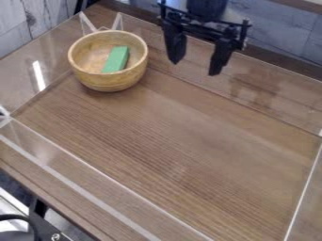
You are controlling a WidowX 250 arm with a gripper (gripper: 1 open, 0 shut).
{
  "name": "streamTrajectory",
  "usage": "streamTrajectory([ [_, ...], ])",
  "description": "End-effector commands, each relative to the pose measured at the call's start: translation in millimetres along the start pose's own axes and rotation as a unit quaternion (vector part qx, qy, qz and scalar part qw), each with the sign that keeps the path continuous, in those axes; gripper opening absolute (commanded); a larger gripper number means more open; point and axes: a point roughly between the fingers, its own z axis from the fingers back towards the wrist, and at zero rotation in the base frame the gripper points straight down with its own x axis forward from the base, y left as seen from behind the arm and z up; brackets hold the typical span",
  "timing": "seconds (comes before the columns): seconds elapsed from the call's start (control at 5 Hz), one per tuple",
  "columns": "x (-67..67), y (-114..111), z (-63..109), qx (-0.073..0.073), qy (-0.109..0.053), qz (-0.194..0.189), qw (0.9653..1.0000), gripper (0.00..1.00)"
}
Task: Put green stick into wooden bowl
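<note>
Green stick (116,59) inside wooden bowl (108,59); gripper (201,56) to its right, jaws spread wide, nothing between them

Stick (116,59) inside bowl (108,62).

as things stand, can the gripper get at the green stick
Probably yes: the gripper hangs open beside the bowl, and the green stick lies inside it, uncovered, though the rim may need clearing.

Likely a lab or workshop: a bare brown wooden tabletop (176,141) fills the view, with black looped cabling (32,224) at seven o'clock.
</note>
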Motion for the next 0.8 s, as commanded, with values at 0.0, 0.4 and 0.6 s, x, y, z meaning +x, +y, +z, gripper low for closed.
streamTrajectory([
  [0.0, 2.8, 5, 12.0, 0.001, -0.028, -0.012, 0.9995, 1.00],
  [0.4, 5.4, -31, 16.0, 0.004, -0.023, 0.058, 0.9981, 1.00],
  [0.6, 9.3, -17, 10.2, 0.008, -0.027, 0.059, 0.9979, 1.00],
])
